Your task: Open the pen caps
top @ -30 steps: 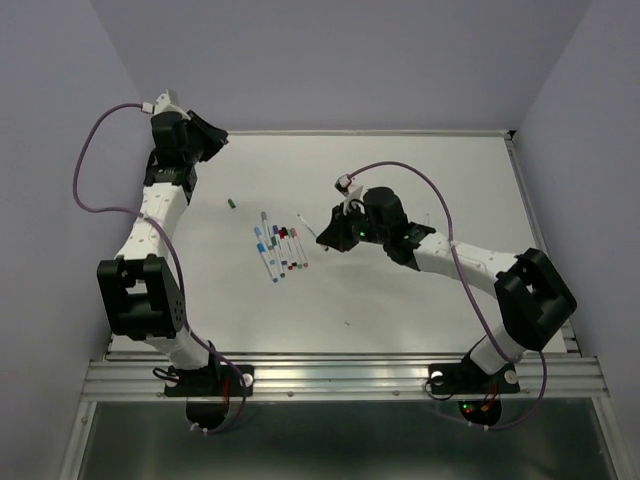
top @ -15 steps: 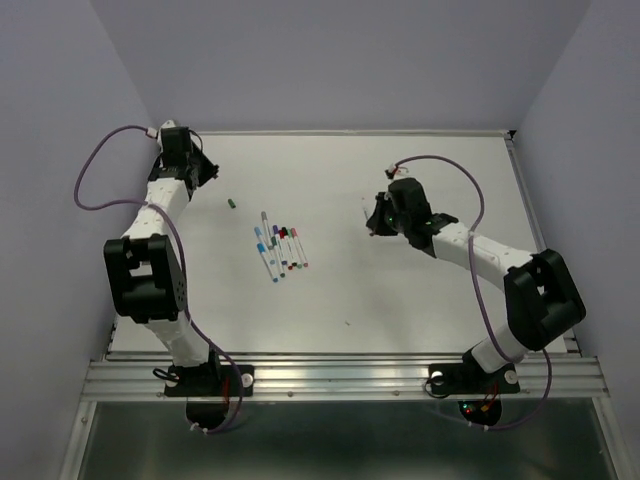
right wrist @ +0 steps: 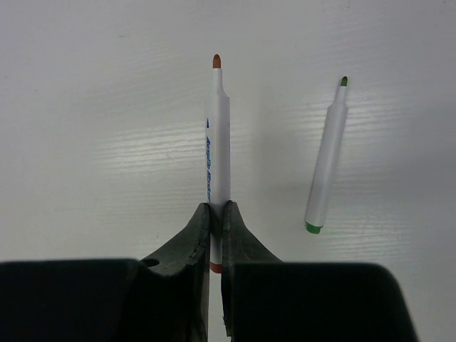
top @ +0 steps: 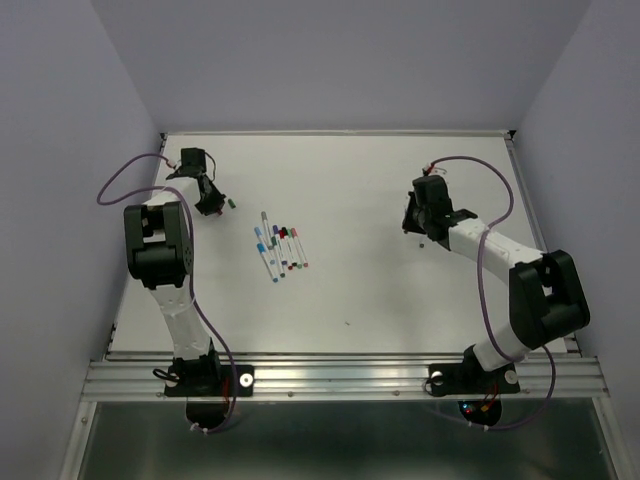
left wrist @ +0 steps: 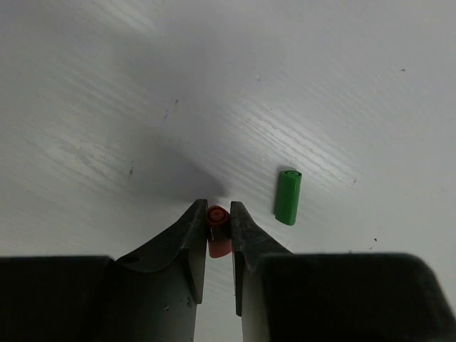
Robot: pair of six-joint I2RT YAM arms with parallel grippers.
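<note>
Left wrist view: my left gripper (left wrist: 218, 214) is closed, both fingers (left wrist: 192, 239) pinching the red cap (left wrist: 219, 244) between their tips. The cap's round end faces the camera and its body runs back into the gap between the fingers. Just to the right of the fingertips, apart from them, the green cap (left wrist: 288, 197) lies flat on the white table (left wrist: 107, 85). My fingers throw a soft shadow on the surface ahead of the tips.

Right wrist view: my right gripper (right wrist: 216, 210) is closed as well, clamped on the barrel of the orange pen (right wrist: 218, 135). This pen points straight away from the camera. Its orange tip is bare, with no cap on it, and blue print runs along the white barrel. Whether the pen touches the table I cannot tell. To its right, separate from it, the green pen (right wrist: 326, 160) lies on the table, slightly tilted, tip also bare and pointing away.

Top external view: my left arm reaches to the far left part of the table and my right arm to the right part. Between them, well apart from both grippers, a row of pens (top: 278, 250) lies side by side. Small coloured caps sit among these, too small to count.
</note>
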